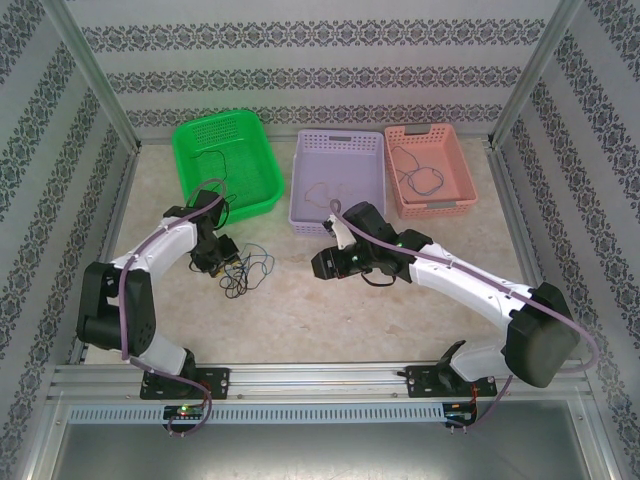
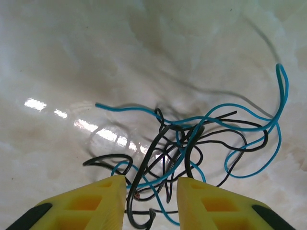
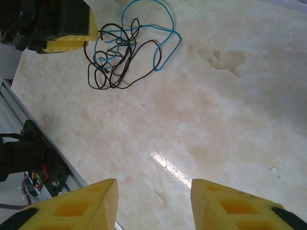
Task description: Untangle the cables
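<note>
The cables (image 1: 248,268), a black-and-blue tangle, lie on the surface (image 1: 330,320) left of centre, toward its left edge. The left jaws stand narrow but not shut, straddling several strands. The right jaws stand apart over bare surface, holding nothing. If the left jaws pinch more than one strand, a pull would likely tighten the knot or drag the whole bundle. Strand ends run out of sight beneath the left jaws, and which strand crosses over which is unclear.
</note>
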